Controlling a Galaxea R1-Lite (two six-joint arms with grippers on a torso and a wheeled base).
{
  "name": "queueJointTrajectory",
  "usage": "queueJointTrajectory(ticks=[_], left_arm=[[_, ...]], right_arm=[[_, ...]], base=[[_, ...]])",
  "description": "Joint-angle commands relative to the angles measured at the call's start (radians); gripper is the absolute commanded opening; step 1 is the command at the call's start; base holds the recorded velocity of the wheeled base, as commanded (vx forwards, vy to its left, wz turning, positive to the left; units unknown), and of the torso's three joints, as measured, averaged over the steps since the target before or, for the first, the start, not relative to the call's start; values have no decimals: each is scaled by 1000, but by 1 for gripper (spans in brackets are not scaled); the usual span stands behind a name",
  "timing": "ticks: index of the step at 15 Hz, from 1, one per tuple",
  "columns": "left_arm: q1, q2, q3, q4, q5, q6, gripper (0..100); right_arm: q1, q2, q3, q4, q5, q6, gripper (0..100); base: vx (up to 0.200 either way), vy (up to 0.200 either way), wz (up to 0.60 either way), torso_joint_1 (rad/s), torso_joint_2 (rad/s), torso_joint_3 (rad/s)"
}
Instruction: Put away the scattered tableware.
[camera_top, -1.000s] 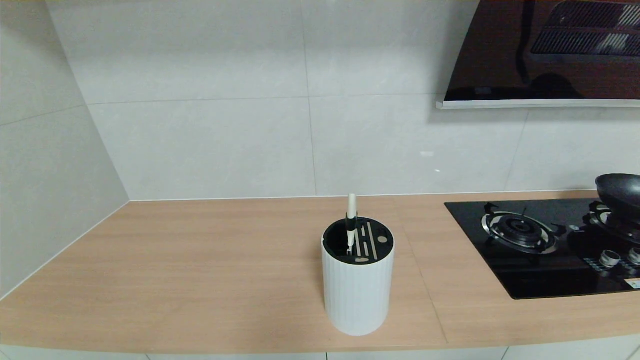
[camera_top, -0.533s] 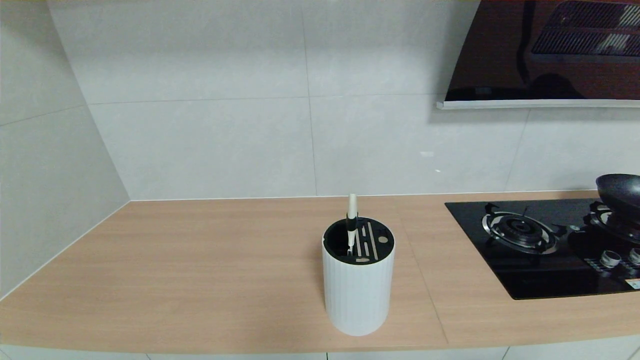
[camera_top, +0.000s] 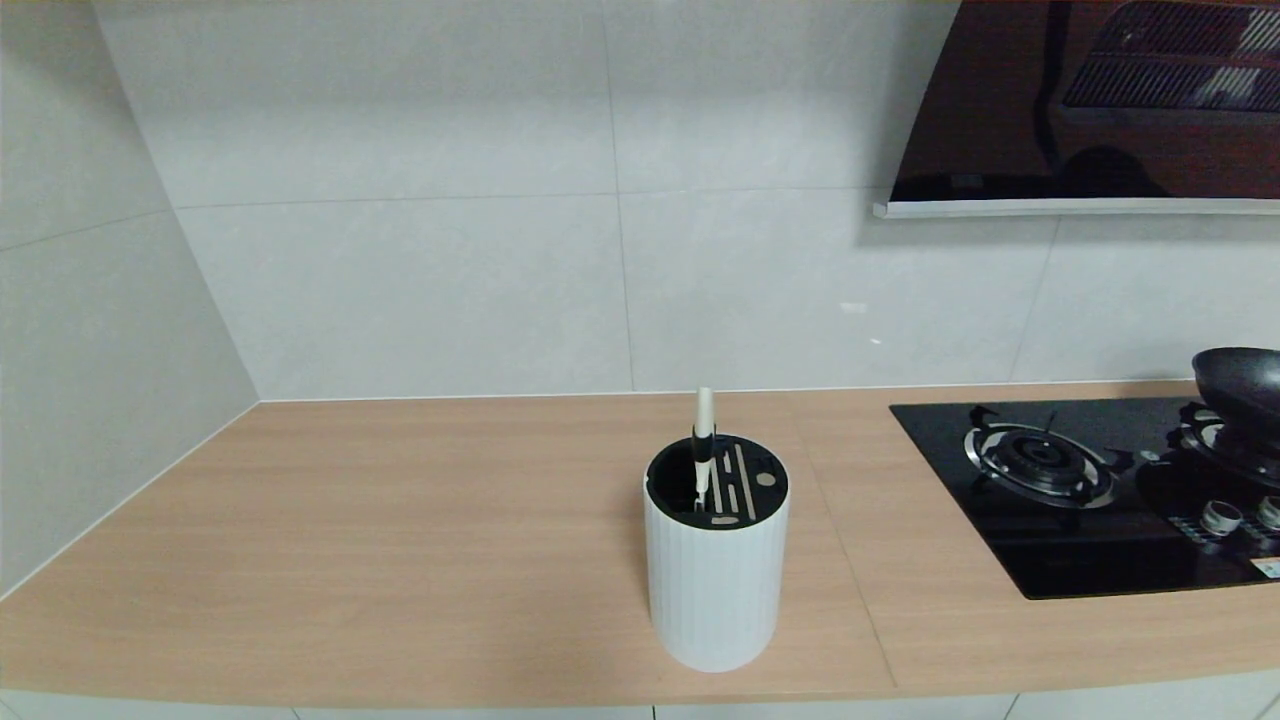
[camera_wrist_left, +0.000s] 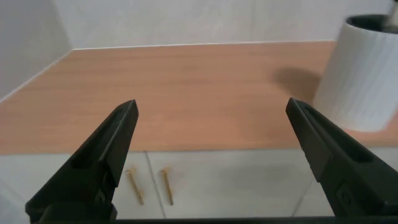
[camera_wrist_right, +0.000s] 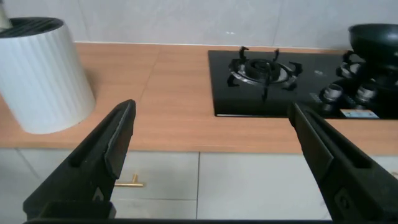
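- The wooden worktop (camera_top: 400, 560) runs along a tiled wall. It carries the holder near its front edge and a black gas hob (camera_top: 1080, 500) on the robot's right.
- The holder (camera_top: 715, 580) is a white ribbed cylinder standing upright, well apart from the hob. It has a black slotted insert in its top. It looks rigid and fairly heavy for its size, with smooth, rounded walls that give narrow fingers a poor hold. I judge it better left standing where it is, with items dropped in from above.
- The left gripper (camera_wrist_left: 211, 104) hangs off the front edge of the worktop, over the cupboard fronts (camera_wrist_left: 217, 180), with the holder off to one side. Its fingers (camera_wrist_left: 106, 149) are spread wide apart, holding nothing and touching nothing.
- The right gripper (camera_wrist_right: 211, 106) sits likewise in front of the edge, between the holder and the hob. Its fingers (camera_wrist_right: 102, 149) are equally wide apart, with nothing between them.
- A dark pan (camera_top: 1240, 380) rests on the far burner of the hob.
- The utensil (camera_top: 703, 420) stands upright in the open well of the holder. Its pale handle and black collar stick up above the rim, and its working end is hidden inside. It looks light, stiff and thin, probably a little slippery. If it needs moving, the exposed handle just above the collar is the place to pinch it. With this piece already stowed, I judge the tidying to be at or near its end.
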Motion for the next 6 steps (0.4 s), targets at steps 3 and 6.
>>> queueJointTrajectory(ticks=[3,6], left_arm=[[0,2,3,-2,0,-9,100],[0,2,3,-1,0,-9,100]], right_arm=[[3,2,4,4,4,4,100],[3,2,4,4,9,9,100]], base=[[0,0,0,0,0,0],[0,0,0,0,0,0]])
